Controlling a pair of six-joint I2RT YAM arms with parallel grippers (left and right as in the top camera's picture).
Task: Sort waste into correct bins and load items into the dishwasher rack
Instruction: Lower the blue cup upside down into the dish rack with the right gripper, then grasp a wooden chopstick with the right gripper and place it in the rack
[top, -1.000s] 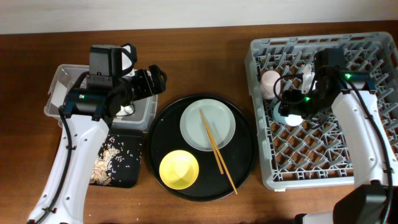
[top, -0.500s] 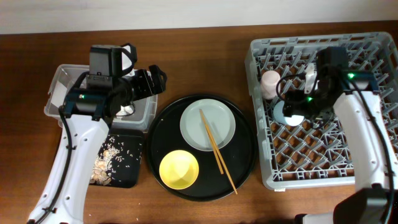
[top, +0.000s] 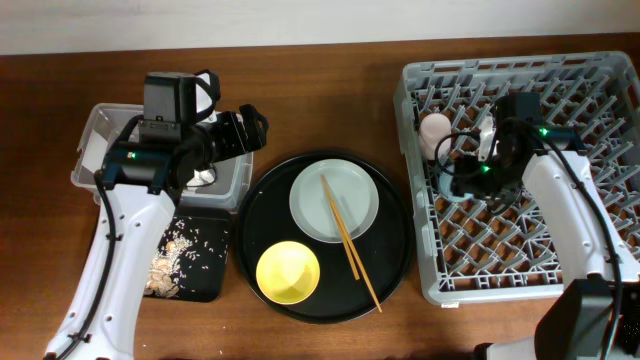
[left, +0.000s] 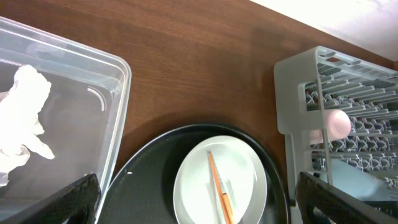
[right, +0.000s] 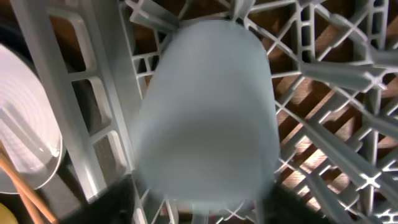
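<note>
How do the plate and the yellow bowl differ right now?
The plate is pale and wider; the yellow bowl is bright and smaller. The plate has the chopsticks lying across it; the yellow bowl is empty. Both sit on the round black tray.

left arm (top: 112, 250) rises from the lower left edge, elbow bent, wrist pointing right. left gripper (top: 250, 130) spread wide, fingers (left: 65, 200) far apart. right arm (top: 575, 220) rises from the lower right edge, wrist angled down and left. right gripper (top: 462, 174) partly apart; grip unclear.
</note>
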